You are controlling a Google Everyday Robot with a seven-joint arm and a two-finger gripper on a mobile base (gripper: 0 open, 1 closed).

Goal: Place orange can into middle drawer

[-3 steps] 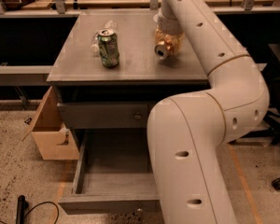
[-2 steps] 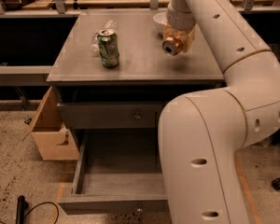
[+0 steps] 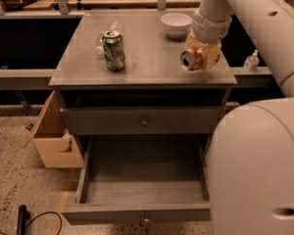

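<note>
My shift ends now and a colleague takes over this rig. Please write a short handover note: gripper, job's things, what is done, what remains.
Gripper: shut on the orange can, held on its side, lid toward the camera, over the right front of the cabinet top.
Middle drawer: pulled open, nothing visible inside.
Done: can grasped, drawer open.
Left: lower the can into the drawer and release.
Green can stands on the top's left side; leave it.

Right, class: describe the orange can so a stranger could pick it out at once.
Find the grey cabinet; the gripper hangs over its top's right side. The orange can lies sideways in its grasp, silver lid toward the camera, unlike the green can standing upright at left.
</note>
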